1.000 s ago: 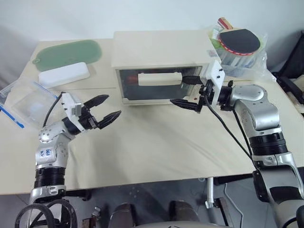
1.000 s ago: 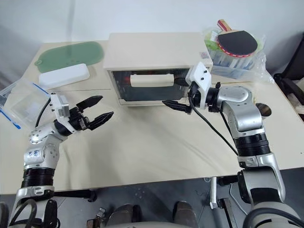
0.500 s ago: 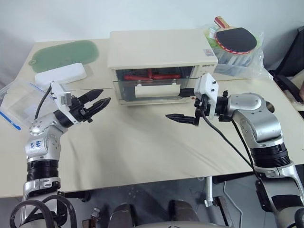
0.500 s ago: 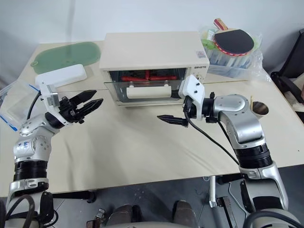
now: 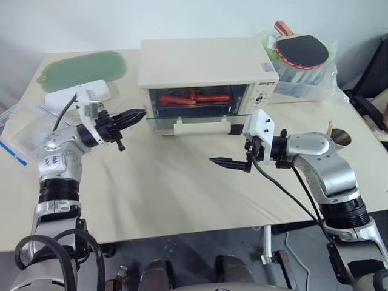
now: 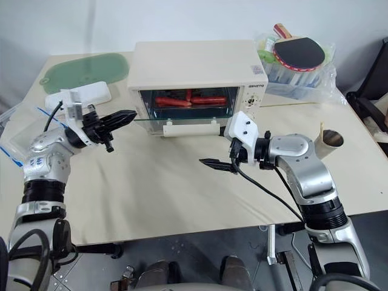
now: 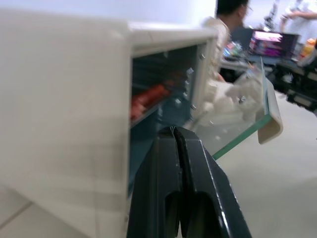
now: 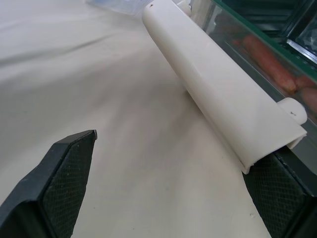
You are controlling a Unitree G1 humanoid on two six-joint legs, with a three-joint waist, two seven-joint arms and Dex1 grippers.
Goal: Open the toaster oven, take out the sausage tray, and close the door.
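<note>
toaster oven point(image 5: 206, 66) at the table's back, door point(image 5: 200, 120) dropped open | sausage tray point(image 5: 194, 99) inside, long axis across the opening | we judge left gripper point(image 5: 136, 113) nearer, pinched empty by the oven's left corner | right gripper point(image 5: 233, 145) spread wide, empty, below the handle

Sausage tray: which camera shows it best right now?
The right eye view: the sausage tray shows head-on through the open front of the toaster oven. The left eye view matches. The left wrist view catches a red sliver; the right wrist view sees sausages through the door glass.
</note>
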